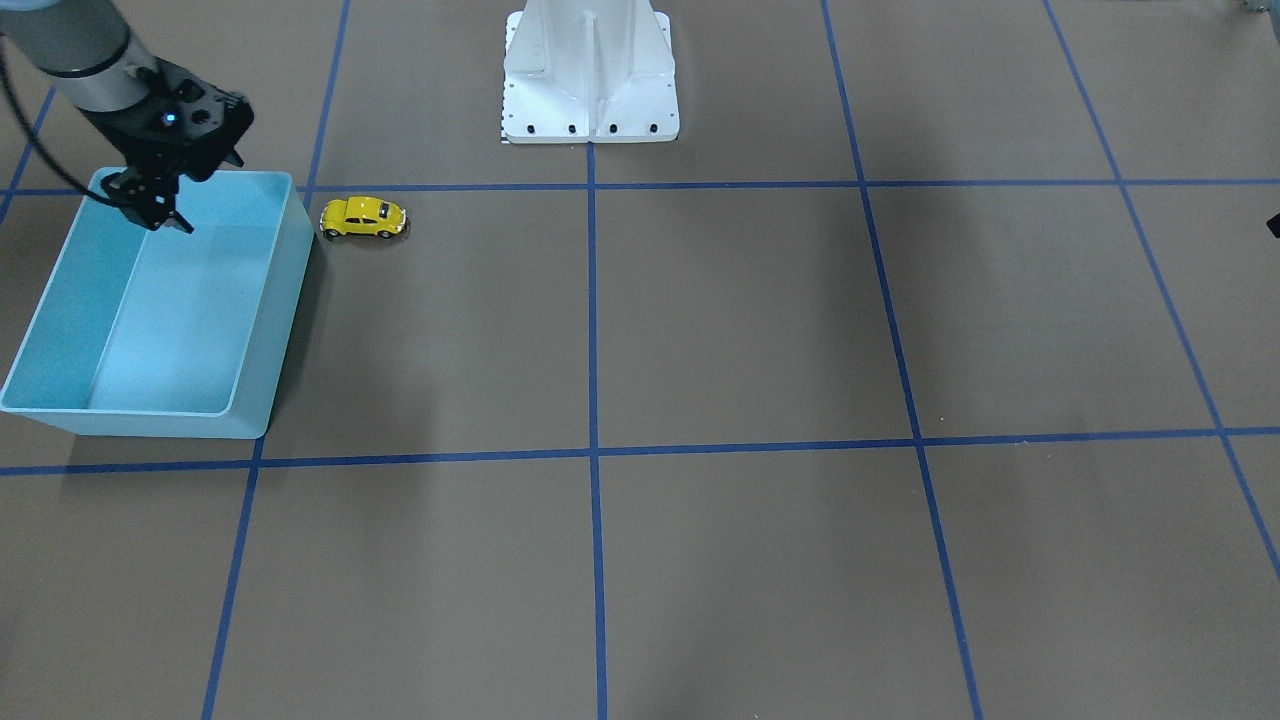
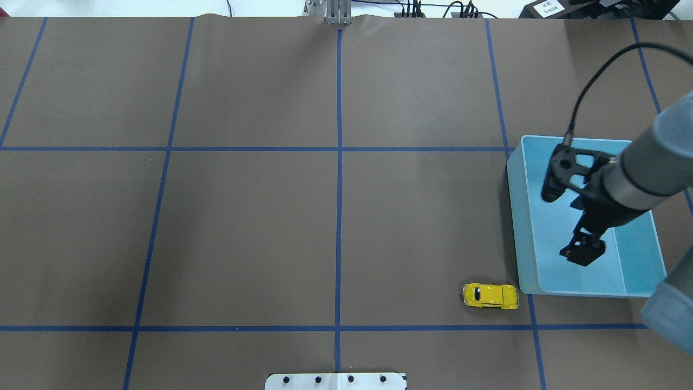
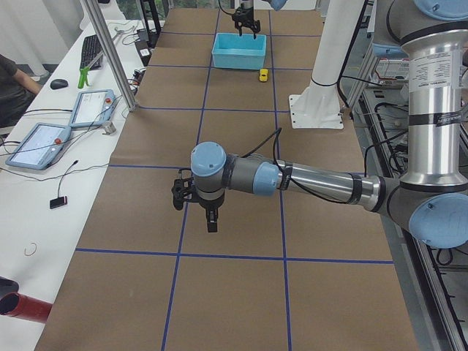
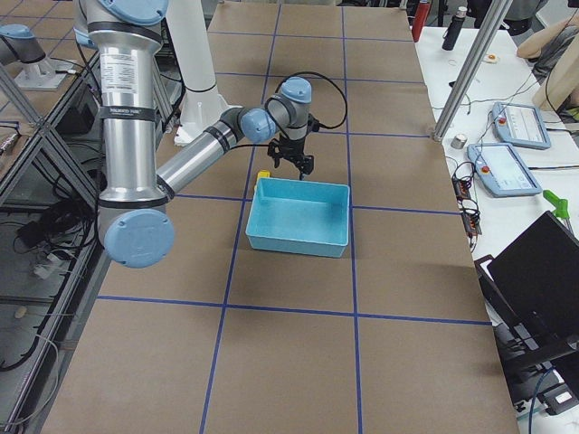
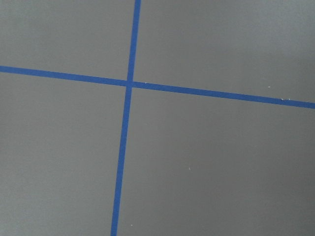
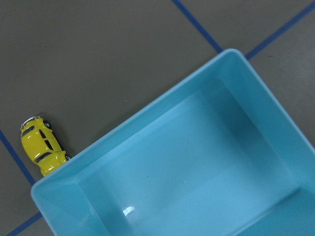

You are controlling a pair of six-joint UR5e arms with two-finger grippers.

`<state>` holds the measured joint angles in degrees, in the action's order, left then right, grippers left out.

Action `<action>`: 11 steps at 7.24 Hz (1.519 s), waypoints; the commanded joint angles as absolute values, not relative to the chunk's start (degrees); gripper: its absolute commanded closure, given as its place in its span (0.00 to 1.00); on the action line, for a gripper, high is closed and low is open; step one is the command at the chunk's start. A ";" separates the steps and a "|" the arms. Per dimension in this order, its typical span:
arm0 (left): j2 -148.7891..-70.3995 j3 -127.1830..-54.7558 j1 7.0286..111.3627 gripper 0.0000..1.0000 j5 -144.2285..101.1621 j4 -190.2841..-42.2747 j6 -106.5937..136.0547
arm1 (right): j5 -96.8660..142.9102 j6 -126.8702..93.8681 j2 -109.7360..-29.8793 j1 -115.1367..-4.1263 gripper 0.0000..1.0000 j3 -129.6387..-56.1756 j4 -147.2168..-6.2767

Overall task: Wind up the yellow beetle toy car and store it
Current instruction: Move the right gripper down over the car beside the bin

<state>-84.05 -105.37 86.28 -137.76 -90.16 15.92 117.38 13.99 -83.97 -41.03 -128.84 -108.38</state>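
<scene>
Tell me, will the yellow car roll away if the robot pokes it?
Probably. The yellow beetle toy car stands on its wheels on the flat table, so a push along its length would likely roll it. It looks tiny, so probably light, and its rounded, shiny body might slip from a pinch.

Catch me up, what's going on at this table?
The right gripper hangs open and empty over the light blue bin, near the corner closest to the robot. The bin holds nothing. The yellow beetle toy car sits on its wheels on the table just outside that bin, so it is not yet stored. The left gripper hovers over bare table, far from both.
</scene>
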 commanded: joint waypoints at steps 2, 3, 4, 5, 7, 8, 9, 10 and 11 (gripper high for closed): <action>-83.94 -105.73 86.31 0.00 -137.64 -90.18 15.91 | 100.92 15.38 -67.33 -24.64 0.00 -125.62 -132.27; -83.94 -105.73 86.31 0.00 -137.64 -90.18 15.91 | 97.68 15.29 -67.67 -21.13 0.00 -124.03 -132.19; -83.85 -105.65 86.31 0.00 -137.64 -90.09 15.91 | 93.38 15.38 -68.11 -18.40 0.00 -122.80 -131.84; -83.76 -105.56 86.48 0.00 -137.55 -90.17 15.91 | 92.12 15.38 -68.03 -17.50 0.00 -120.61 -131.23; -83.67 -105.38 86.75 0.00 -137.55 -90.09 15.91 | 92.11 15.38 -69.69 -17.23 0.00 -118.57 -125.27; -83.67 -105.29 86.75 0.00 -137.55 -90.09 15.91 | 92.11 15.29 -69.78 -17.14 0.00 -117.00 -123.77; -83.67 -105.29 86.75 0.00 -137.55 -90.09 15.91 | 92.20 15.47 -69.79 -16.96 0.01 -116.11 -123.32; -83.58 -105.21 86.84 0.00 -137.55 -90.09 15.91 | 92.11 15.47 -69.70 -16.01 0.01 -114.54 -122.61; -83.58 -105.21 86.84 0.00 -137.55 -90.00 15.91 | 92.20 15.47 -69.96 -15.91 0.01 -113.48 -120.87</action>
